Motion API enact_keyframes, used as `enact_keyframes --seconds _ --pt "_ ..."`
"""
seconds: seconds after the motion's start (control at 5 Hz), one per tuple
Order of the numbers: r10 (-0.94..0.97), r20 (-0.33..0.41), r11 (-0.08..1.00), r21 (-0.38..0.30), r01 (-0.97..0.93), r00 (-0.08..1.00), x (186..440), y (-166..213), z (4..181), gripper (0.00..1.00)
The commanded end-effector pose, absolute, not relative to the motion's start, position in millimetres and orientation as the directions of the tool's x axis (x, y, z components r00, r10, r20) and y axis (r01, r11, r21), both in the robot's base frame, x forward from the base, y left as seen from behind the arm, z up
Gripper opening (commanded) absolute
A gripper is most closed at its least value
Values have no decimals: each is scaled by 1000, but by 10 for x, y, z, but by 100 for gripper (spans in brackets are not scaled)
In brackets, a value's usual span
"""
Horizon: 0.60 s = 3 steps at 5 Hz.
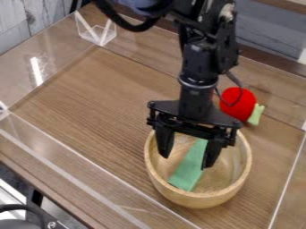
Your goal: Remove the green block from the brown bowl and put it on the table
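A flat green block point(191, 167) leans slanted inside the brown wooden bowl point(234, 178) at the front right of the table. My black gripper point(189, 154) points straight down into the bowl, open wide, with one finger point(163, 147) on the block's left and the other finger point(216, 151) on its right. The fingertips reach below the rim, straddling the block's upper end. I cannot tell whether they touch it.
A red round object point(238, 102) with a small green piece point(256, 114) lies just behind the bowl on the right. Clear acrylic walls point(30, 125) fence the wooden table point(96, 98). A clear stand point(96, 29) sits at the back left.
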State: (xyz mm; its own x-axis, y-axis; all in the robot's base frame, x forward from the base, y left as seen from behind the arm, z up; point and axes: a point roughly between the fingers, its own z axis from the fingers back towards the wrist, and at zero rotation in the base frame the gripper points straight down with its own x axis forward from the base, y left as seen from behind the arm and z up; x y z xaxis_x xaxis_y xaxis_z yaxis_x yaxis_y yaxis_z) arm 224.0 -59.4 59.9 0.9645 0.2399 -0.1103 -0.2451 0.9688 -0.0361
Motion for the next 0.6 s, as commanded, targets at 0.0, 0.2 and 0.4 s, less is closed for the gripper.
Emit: enact_keyframes --seconds 0.0,0.2,0.4 --pt "237 -74 969 -50 -241 969 2399 -606 800 100" --pt "247 -72 967 -53 -251 966 2476 -625 869 100" --pt "290 -83 954 -48 -295 953 2401 -650 721 100"
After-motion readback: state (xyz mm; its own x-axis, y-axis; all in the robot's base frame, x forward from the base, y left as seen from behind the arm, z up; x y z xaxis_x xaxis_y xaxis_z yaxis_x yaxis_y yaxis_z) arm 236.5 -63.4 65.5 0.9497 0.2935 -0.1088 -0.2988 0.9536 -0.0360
